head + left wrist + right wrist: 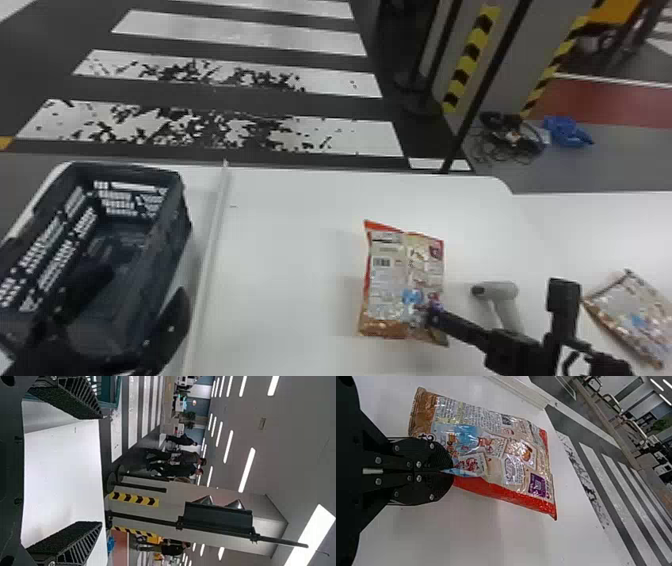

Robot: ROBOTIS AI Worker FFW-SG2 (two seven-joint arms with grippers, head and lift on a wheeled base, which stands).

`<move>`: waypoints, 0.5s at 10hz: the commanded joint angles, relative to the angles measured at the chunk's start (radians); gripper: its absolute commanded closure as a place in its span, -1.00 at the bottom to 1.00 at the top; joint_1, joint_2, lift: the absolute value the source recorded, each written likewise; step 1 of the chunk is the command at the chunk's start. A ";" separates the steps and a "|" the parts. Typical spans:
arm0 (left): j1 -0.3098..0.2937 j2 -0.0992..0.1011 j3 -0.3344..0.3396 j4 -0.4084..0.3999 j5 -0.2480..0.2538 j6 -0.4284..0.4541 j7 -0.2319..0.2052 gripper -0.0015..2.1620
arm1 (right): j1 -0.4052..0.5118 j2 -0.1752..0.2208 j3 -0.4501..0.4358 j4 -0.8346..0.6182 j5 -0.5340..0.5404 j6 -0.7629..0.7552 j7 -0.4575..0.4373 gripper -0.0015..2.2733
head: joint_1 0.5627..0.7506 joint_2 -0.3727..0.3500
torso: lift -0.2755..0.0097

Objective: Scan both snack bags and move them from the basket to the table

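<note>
- Black right gripper (451,471) with two flat fingers, nearest the right wrist camera: its tips are pressed together on one long side of the bag, close to the brown end.
- Crinkled silver, red and brown snack bag (400,285), clamped in those tips over the white table (290,225): it lies forward and to the left of them, its long axis running from the robot's side towards the far edge. Contact with the tabletop cannot be told.
- Black-and-white barcode (381,261), printed face up on the bag's left half, away from the right gripper.
- Grey pistol-shaped scanner (500,290), lying just to the right of the bag, dark nose towards it; the right arm is the nearer. Any scan now due would turn on bringing nose and barcode face to face; otherwise the bag needs only release.
- Second shiny brown-and-silver snack bag (632,315), on the table to the right of the scanner, probably already handled.
- Black left gripper (101,470), fingers wide apart, beside the dark slotted plastic basket (135,171).
</note>
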 commanded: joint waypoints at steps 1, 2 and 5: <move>0.000 0.000 -0.001 -0.003 -0.001 0.000 0.000 -0.97 | -0.001 -0.001 -0.029 -0.061 -0.003 0.036 -0.004 0.98 | 0.41 -0.50 | 0.24; 0.000 -0.001 -0.001 -0.001 -0.001 0.000 0.000 -0.97 | -0.026 -0.002 -0.066 -0.093 -0.006 0.092 -0.002 0.98 | 0.41 -0.53 | 0.24; -0.003 0.000 -0.001 0.017 0.002 -0.003 0.000 -0.97 | -0.147 -0.035 -0.179 -0.095 -0.013 0.168 -0.027 0.98 | 0.41 -0.67 | 0.24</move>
